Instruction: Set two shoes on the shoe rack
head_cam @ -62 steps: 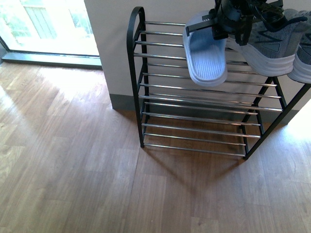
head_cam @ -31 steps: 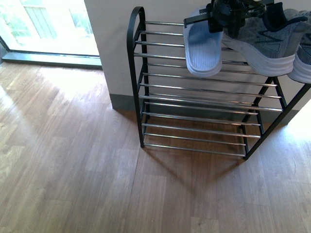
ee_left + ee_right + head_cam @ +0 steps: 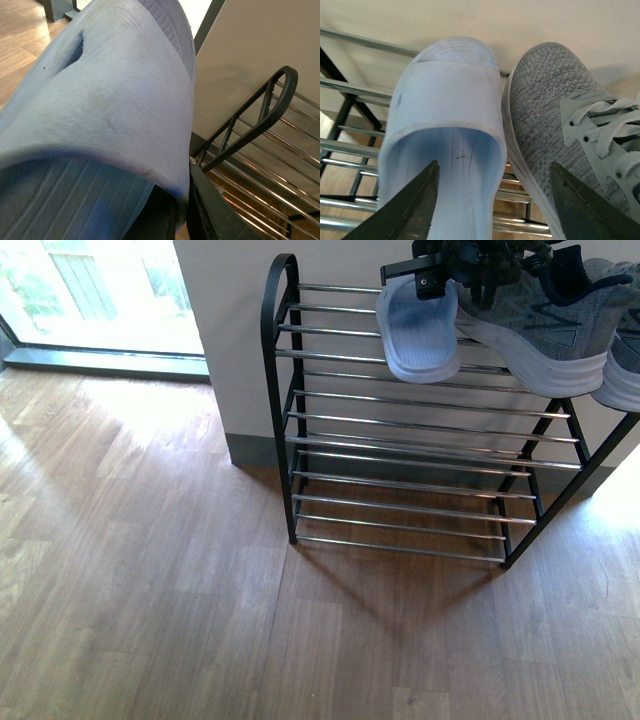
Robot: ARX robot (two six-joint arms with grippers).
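My left gripper is clamped on the strap of the pale blue slide. On the left wrist cam the strap fills most of the frame, with a dark finger pressed up against its edge. The ribbed footbed shows underneath.

My right gripper is wide apart with nothing between the fingers. Both fingers frame the shot on the right wrist cam, one over the slide and the other over the grey sneaker. It's hovering above the gap between them, not touching either as far as I can see.

From the front cam, the slide sits on the top shelf of the shoe rack, heel end hanging out past the near rods toward me, toe in toward the wall. The grey sneaker is just to its right on the same tier, sides nearly touching. A second sneaker is at the far right, cut off by the frame.

The lower shelves are just bare chrome rods. The rack stands on a wood floor against a pale wall, with a bright window off to the left.
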